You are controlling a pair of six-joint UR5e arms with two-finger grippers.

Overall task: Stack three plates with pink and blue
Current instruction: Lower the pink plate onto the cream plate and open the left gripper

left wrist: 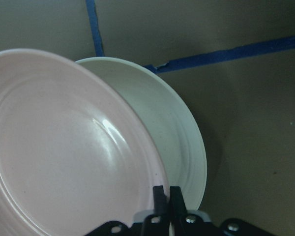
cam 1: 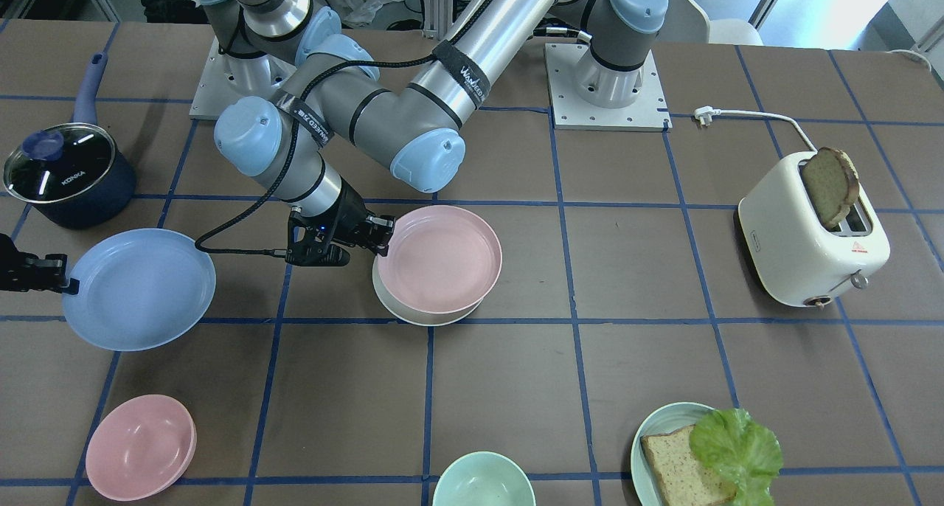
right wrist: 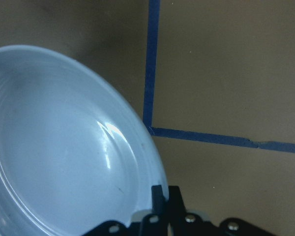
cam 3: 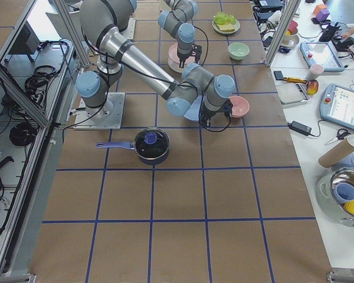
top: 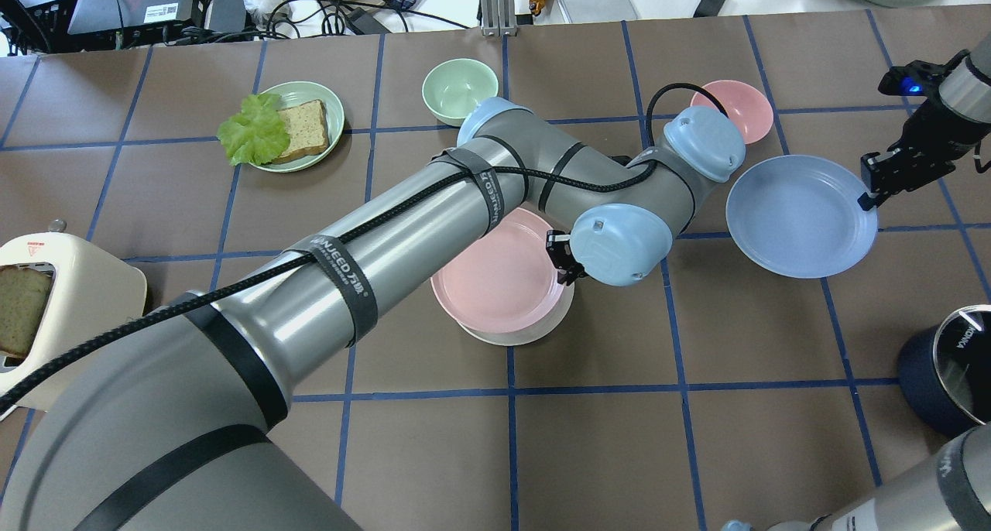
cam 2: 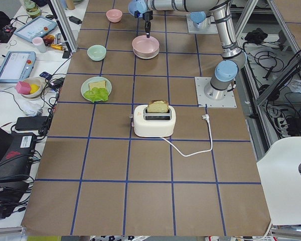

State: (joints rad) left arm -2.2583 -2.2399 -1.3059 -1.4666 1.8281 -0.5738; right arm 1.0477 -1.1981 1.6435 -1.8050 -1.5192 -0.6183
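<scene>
Left end effector (cam 1: pixel 380 237) pinched shut on the near rim of the pink plate (cam 1: pixel 441 259), which sits over the white plate (cam 1: pixel 419 315) near the middle of the table (cam 1: pixel 627 285). It is not centred; a crescent of white shows along one side, and the left wrist view suggests the pink plate is tilted, held side higher. Right end effector (cam 1: pixel 65 280) is pressed onto the rim of the blue plate (cam 1: pixel 140 288), well apart from the stack and close to the pot (cam 1: pixel 70 174); cannot tell whether that plate is lifted or resting. Risks, as judged: releasing pink while offset could leave its foot riding on the white rim, so it slides or rocks, and blue on top would make that worse. Both grasps are thin edge pinches — a plate may pivot or slip out under its own weight during travel. The left arm lies across the stack, so bringing blue in before it clears invites arm-to-arm contact.
</scene>
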